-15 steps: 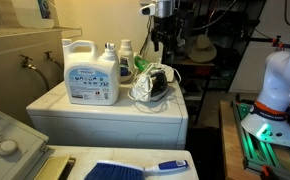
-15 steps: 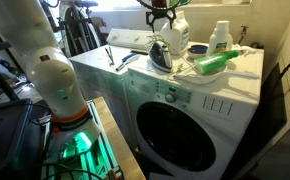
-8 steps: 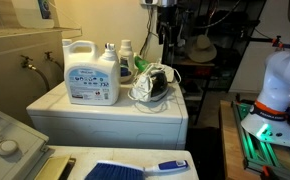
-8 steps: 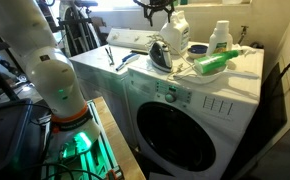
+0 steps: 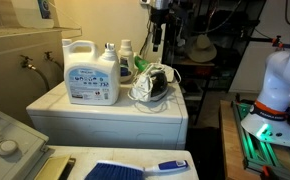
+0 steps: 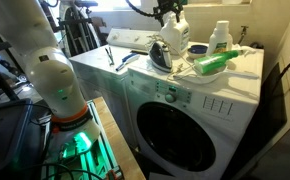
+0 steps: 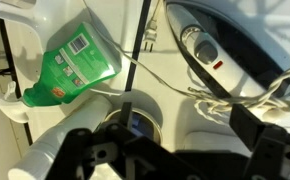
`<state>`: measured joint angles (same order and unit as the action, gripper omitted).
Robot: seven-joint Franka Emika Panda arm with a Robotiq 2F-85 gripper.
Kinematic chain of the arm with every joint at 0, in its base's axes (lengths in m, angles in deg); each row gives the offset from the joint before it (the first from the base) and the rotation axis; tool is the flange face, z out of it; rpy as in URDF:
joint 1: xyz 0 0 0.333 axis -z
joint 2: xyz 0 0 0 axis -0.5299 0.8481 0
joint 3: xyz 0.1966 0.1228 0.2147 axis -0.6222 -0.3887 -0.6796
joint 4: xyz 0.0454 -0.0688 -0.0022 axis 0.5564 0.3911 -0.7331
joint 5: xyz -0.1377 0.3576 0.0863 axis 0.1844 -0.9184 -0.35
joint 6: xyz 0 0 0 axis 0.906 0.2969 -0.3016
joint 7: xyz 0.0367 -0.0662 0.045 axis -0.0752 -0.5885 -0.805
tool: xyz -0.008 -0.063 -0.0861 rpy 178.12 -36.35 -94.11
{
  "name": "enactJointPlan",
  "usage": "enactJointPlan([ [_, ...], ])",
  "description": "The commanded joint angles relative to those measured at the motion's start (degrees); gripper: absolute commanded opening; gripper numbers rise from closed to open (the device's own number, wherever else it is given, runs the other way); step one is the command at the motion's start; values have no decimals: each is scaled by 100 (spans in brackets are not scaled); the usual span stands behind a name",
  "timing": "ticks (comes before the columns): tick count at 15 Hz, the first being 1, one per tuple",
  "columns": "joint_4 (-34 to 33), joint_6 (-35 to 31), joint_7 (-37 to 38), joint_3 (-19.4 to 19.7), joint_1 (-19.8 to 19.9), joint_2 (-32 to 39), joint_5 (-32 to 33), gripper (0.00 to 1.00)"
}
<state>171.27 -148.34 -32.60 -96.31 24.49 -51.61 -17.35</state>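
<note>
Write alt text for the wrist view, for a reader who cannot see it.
The open, empty claw hangs above a white washer top. A green bottle lies on its side at upper left; an iron with a loose white cord is at upper right.

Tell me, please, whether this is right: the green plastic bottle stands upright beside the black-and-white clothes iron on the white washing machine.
Not quite: the green plastic bottle lies on its side, as the wrist view shows, beside the black-and-white clothes iron on the white washing machine.
</note>
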Motion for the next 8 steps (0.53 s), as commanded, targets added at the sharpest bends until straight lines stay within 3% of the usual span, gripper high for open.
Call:
enactJointPlan([
  [1,92,85,1112,8,57,35,28,100],
  [4,109,180,1714,14,59,82,-71,100],
  [8,187,283,1920,52,67,97,-378,100],
])
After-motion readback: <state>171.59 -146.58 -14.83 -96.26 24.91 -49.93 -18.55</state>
